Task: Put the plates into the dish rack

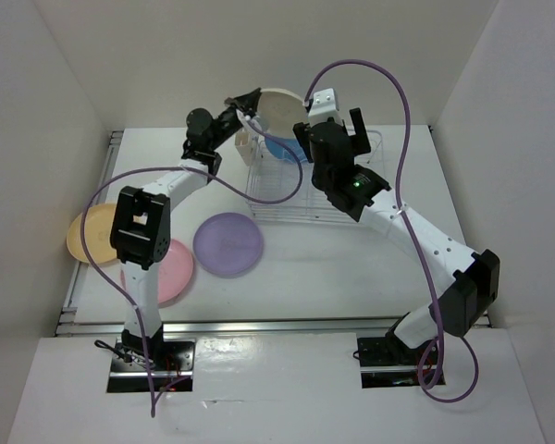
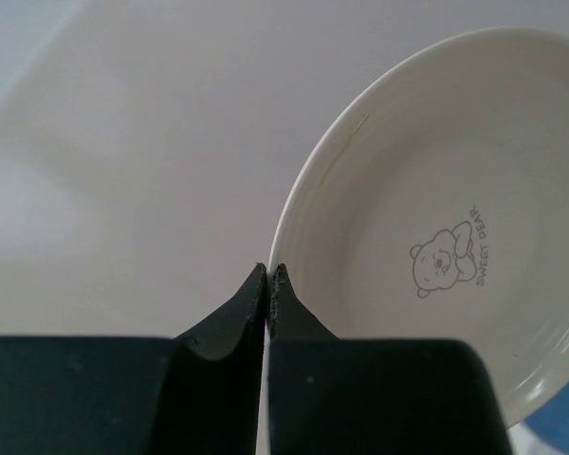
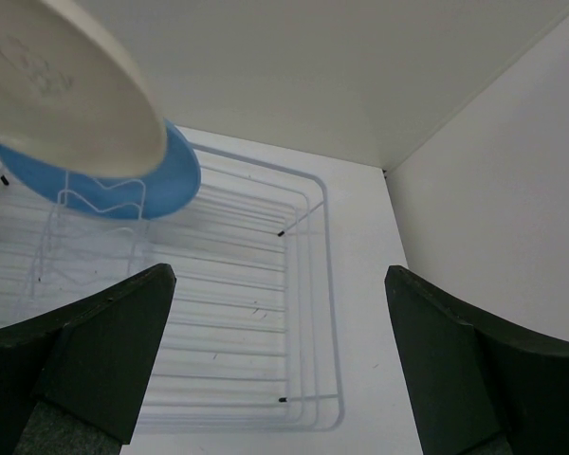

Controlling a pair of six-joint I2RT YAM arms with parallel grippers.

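Left gripper (image 2: 267,275) pinched shut on the cream plate (image 2: 446,218) rim: you hold it tilted up to drop into a slot | dish rack (image 3: 303,284) just below that gripper, blue plate (image 3: 161,185) standing in it | right gripper (image 3: 277,275) wide, empty, above the wires.

We see the cream plate (image 2: 436,237) run off the right edge of the left wrist view, its lower rim lost behind a finger of the left gripper (image 2: 267,270). In the right wrist view it covers most of the blue plate (image 3: 161,185), and the dish rack (image 3: 328,284) is cut off at the left. From above, the left arm (image 1: 141,231) hides part of the pink plate (image 1: 178,264).
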